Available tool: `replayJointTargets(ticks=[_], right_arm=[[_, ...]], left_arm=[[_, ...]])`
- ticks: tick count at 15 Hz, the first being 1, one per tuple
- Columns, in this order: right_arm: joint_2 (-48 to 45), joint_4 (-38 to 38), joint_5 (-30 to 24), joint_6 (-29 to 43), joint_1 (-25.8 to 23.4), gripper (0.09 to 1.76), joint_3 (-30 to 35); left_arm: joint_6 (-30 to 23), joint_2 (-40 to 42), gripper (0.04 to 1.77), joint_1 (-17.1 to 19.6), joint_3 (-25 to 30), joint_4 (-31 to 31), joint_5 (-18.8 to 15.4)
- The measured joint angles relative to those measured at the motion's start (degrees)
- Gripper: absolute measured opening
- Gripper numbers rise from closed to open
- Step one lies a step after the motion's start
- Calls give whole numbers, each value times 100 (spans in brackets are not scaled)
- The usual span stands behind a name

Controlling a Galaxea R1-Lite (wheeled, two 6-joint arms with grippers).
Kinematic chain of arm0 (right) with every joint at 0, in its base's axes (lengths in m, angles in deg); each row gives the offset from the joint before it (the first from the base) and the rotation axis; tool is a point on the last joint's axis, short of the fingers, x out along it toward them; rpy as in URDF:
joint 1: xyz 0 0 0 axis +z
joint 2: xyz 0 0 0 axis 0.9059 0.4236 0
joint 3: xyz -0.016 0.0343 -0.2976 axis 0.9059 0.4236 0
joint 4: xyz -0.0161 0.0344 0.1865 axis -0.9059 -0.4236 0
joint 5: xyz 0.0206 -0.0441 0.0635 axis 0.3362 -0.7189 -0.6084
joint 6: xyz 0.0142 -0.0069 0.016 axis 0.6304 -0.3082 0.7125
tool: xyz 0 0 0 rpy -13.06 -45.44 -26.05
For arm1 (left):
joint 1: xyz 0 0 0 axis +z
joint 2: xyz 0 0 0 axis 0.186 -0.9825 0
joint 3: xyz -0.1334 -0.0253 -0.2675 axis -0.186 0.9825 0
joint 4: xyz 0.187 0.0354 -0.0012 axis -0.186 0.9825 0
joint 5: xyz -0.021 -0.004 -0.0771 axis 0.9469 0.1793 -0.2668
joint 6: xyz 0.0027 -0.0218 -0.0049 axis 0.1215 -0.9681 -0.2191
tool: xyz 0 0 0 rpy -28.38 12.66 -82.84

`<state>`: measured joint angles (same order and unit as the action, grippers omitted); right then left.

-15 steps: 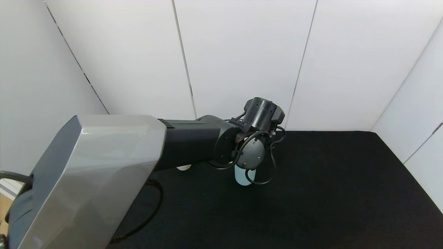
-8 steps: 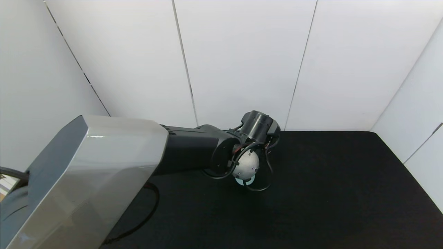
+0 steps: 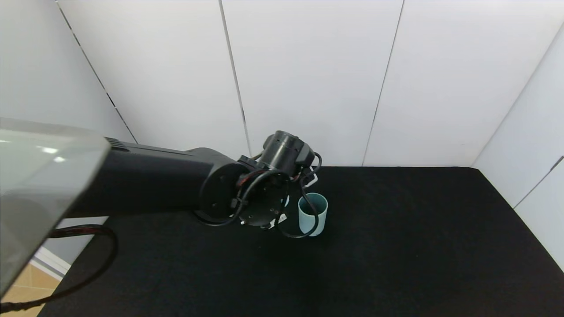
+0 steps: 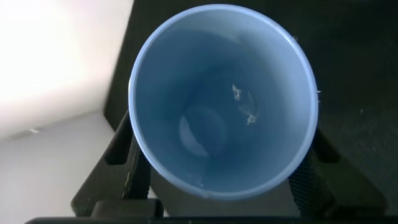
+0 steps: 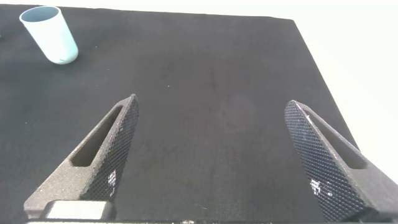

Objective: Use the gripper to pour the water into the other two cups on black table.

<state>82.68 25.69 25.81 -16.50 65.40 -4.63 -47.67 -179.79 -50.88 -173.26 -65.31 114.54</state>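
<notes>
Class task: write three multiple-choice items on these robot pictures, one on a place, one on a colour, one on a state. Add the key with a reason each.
1. Where does the pale teal handleless tumbler stand?
A. on the matte black table
B. on the floor
C. in the right gripper

2. What colour is the wide smooth cup in the left gripper?
A. red
B. light blue
C. beige

3. How do the right gripper's jaws stand?
A. shut on a cup
B. open, empty
C. shut, empty

Key: A, it stands upright on the table; B, the wrist view looks into its blue inside; B, bare table shows between them.
</notes>
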Motion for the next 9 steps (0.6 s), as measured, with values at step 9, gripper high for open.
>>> replayJointTargets(ticks=[9], right_arm=[[0, 0, 0, -2, 2, 171, 0]], left_arm=[[-1748, 1786, 123, 1287, 2720, -2124, -2137]])
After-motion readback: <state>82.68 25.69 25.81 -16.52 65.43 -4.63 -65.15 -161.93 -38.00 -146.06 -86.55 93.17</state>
